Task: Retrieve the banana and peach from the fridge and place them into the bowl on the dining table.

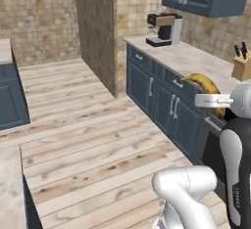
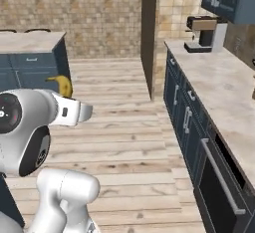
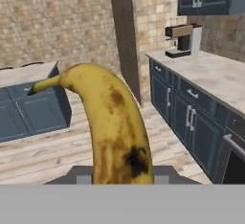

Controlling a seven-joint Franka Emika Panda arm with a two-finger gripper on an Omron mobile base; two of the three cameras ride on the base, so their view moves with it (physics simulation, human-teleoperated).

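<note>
A yellow banana (image 3: 115, 122) with brown spots and a dark bruise rises from my gripper (image 3: 122, 174), which is shut on its lower end. The banana (image 1: 202, 82) curves above the white hand at the right of the left base view. Its tip (image 2: 62, 83) shows over the wrist in the right base view. The dining table (image 3: 24, 77), beige-topped with a blue-grey base and dark stool backs behind it, stands ahead to the left, with its corner (image 2: 35, 42) in the right base view. The peach, the fridge and the bowl are out of view.
A blue-grey cabinet run with a pale stone counter (image 1: 191, 59) lines the right side. It carries a coffee machine (image 1: 164, 29) and a knife block (image 1: 241, 61), with a dark oven front (image 2: 219, 187) nearer. A brown pillar (image 2: 149, 33) stands ahead. Wooden floor (image 1: 88, 135) lies open between.
</note>
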